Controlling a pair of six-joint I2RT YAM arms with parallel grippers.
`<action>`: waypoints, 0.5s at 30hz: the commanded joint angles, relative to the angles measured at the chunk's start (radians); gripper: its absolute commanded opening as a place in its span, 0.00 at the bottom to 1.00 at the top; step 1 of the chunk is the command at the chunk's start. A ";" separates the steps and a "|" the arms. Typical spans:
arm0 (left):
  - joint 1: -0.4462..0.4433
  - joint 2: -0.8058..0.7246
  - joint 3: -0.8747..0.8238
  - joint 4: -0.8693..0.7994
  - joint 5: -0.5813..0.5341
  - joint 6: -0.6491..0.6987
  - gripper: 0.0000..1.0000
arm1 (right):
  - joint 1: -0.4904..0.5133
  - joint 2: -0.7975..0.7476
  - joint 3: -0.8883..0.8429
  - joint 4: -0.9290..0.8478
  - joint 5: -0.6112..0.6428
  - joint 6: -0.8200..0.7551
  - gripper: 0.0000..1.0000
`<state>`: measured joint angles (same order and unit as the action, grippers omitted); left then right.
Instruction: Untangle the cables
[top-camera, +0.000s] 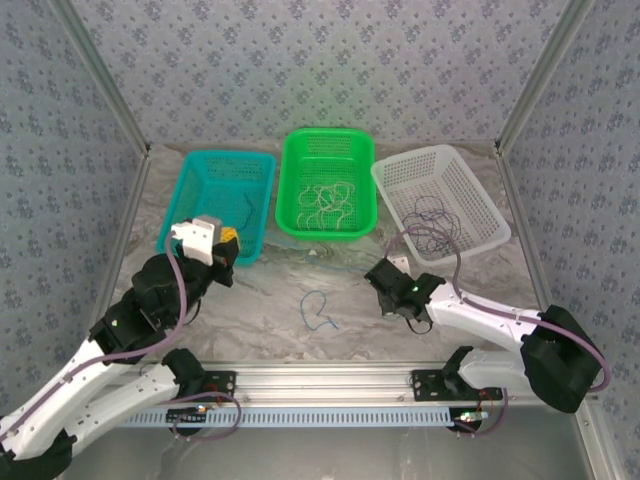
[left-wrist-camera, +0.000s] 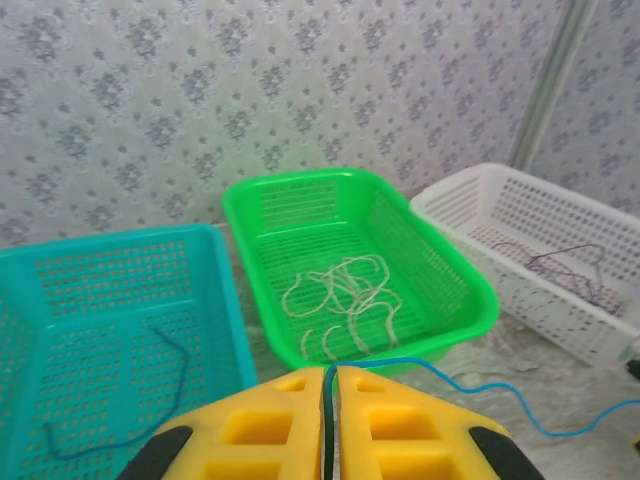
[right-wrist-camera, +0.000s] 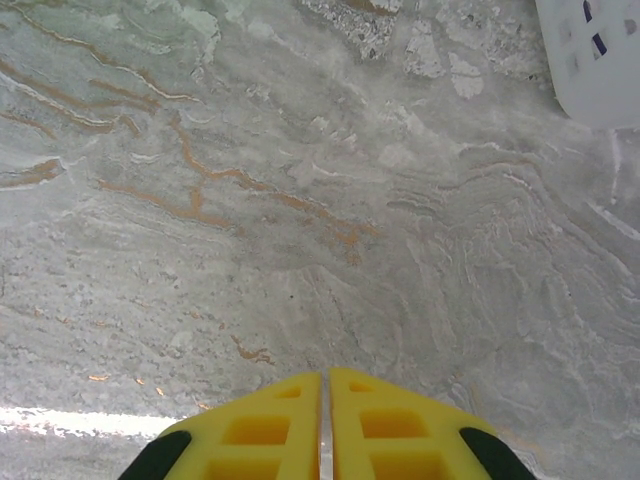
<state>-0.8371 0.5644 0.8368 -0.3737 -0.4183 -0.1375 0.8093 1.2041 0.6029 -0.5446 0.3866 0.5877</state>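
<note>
My left gripper (left-wrist-camera: 330, 372) is shut on a thin blue cable (left-wrist-camera: 500, 392), which runs out between the yellow fingers and trails off right over the table. In the top view this gripper (top-camera: 226, 247) hovers at the near right corner of the teal basket (top-camera: 190, 190). A blue cable loop (top-camera: 318, 310) lies on the table between the arms. Another blue cable (left-wrist-camera: 172, 365) lies in the teal basket. Pale cream cables (left-wrist-camera: 345, 300) sit in the green basket (left-wrist-camera: 470, 290), and dark purple ones (top-camera: 432, 222) in the white basket (top-camera: 400, 172). My right gripper (right-wrist-camera: 325, 377) is shut on nothing, low over bare table (top-camera: 386, 277).
The three baskets stand in a row at the back of the marble-patterned table (top-camera: 280, 290). A corner of the white basket (right-wrist-camera: 598, 60) shows at the right wrist view's top right. Patterned walls enclose the sides and back. A metal rail (top-camera: 320, 380) runs along the near edge.
</note>
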 joint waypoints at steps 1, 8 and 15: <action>0.019 -0.007 0.074 -0.023 -0.076 0.068 0.11 | -0.004 -0.008 -0.003 -0.026 0.019 0.020 0.15; 0.060 -0.018 0.128 -0.019 -0.096 0.137 0.11 | -0.007 -0.008 -0.011 -0.031 0.013 0.031 0.20; 0.063 0.005 0.128 -0.005 -0.065 0.131 0.12 | -0.007 -0.021 -0.017 0.024 -0.026 0.003 0.00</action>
<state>-0.7788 0.5591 0.9440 -0.3935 -0.4866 -0.0257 0.8089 1.2034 0.5987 -0.5362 0.3733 0.5945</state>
